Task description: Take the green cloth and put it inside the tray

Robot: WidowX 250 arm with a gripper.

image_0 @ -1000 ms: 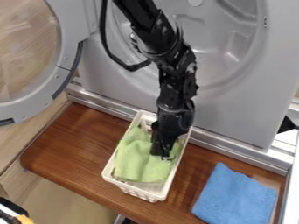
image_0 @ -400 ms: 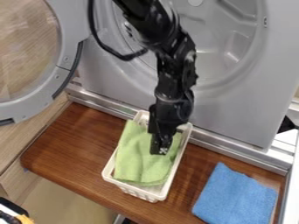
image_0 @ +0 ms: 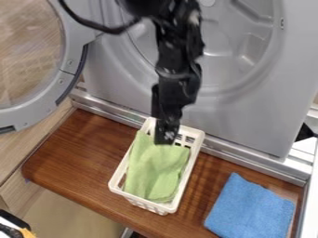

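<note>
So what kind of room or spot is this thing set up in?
Probably a laundry area: there's a front-loading washer or dryer with its round door swung open, and cloths in and beside a white basket.

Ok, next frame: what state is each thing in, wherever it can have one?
Green cloth: inside the tray, loosely spread.
Tray: upright, holding the green cloth.
Gripper: over the tray's far end.
Blue cloth: lying outside the tray.
Machine door: open.
</note>
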